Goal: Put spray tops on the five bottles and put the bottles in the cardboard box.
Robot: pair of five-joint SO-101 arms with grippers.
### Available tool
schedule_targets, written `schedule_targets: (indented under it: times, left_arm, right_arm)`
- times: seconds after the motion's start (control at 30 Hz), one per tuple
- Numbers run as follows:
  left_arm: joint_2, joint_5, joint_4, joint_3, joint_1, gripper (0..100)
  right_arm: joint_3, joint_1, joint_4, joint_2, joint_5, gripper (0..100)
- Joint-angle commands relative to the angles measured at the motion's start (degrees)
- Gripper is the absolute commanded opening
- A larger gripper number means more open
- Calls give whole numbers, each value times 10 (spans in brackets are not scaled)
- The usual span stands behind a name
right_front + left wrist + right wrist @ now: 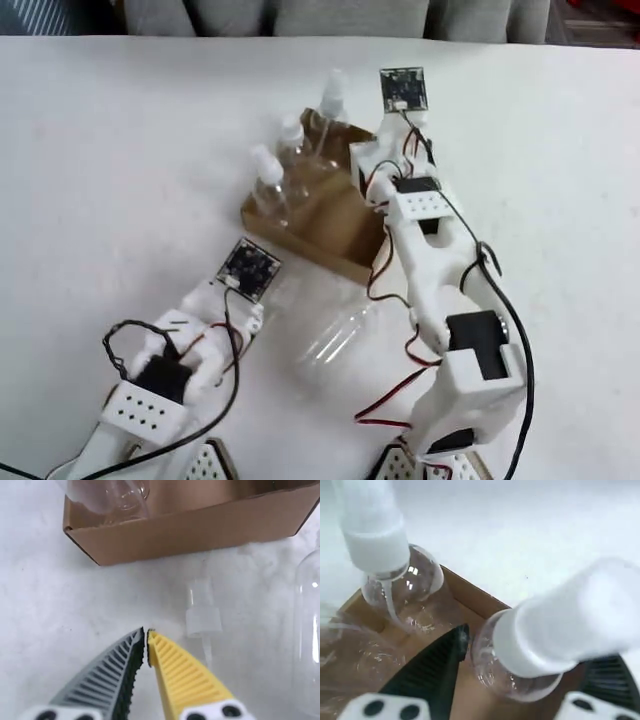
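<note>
left gripper (146, 632) pressed together, beside loose spray top (203, 620) | right gripper (530, 652) at capped bottle (547, 630) in cardboard box (470, 596), grip cannot tell

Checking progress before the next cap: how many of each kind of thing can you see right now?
Brown cardboard box: 1
Clear plastic bottles with white spray tops, standing in it: 4
Clear plastic bottle without a top, lying outside it: 1
Loose white spray top: 1
Total: 7

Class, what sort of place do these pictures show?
Probably a robotics lab bench: two small robot arms at a white table, with a cardboard box of spray bottles.
</note>
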Motion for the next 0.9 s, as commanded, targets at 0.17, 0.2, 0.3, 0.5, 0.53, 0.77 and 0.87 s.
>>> schedule_targets:
  times: [0.17,0.2,0.3,0.5,0.53,0.77,0.87]
  left_arm:
    - [-7,-5,-19,-5,-6,23]
    - [-7,-5,-19,-5,-6,23]
    - [-7,-5,-24,-5,-6,23]
    - [-7,-5,-81,25,-6,23]
    - [-7,-5,-81,25,-6,23]
    - [-7,-5,-82,25,-6,23]
    - [-7,-5,-82,25,-6,23]
  right_arm:
    - [-10,1,5,-39,5,318]
    - [-10,1,6,-40,5,318]
    - [-10,1,6,-40,5,318]
    - [4,0,6,-51,6,318]
    - [11,0,6,-60,6,318]
    - [72,-9,5,-152,6,318]
    - [93,-17,6,-182,6,318]
